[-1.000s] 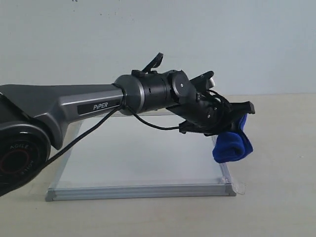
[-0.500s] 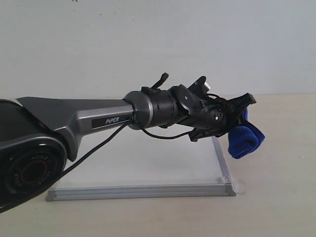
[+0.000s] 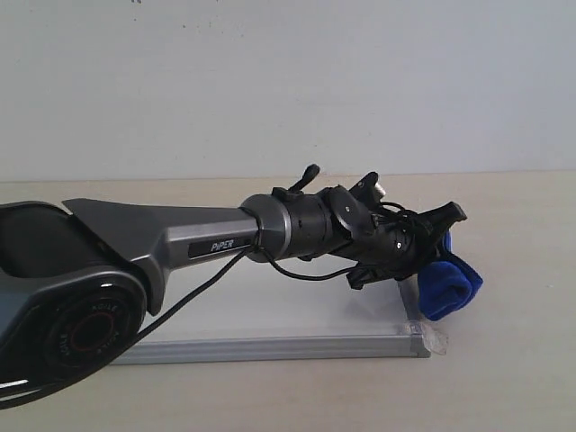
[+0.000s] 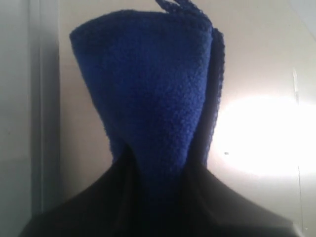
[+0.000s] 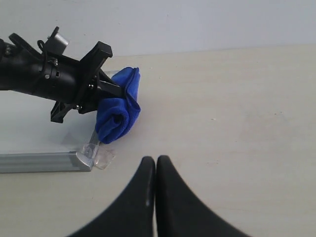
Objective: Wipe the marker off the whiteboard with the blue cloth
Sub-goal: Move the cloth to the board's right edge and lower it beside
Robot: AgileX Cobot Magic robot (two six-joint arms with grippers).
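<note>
a: where's the cloth (image 3: 450,288) right now?
b: it's pinched in the left gripper (image 3: 441,238), with the jaws clamped on one end of the roll. it hangs at the right edge of the whiteboard (image 3: 297,315), near the front corner with the tape (image 3: 436,340), and part of it is out over the table (image 3: 522,270). i can't tell whether it touches the frame.
a: and the right gripper (image 5: 155,161)?
b: closed on nothing, held up well away from that corner.
a: the red line?
b: i can't see it. the arm covers much of the board.
a: what could go wrong?
b: i'd say a stroke begun this far out could catch the roll on the raised frame and pull it from the jaws, or unroll it. pressing too lightly would skim over the ink. pressing too hard could drag the board against its tape.
</note>
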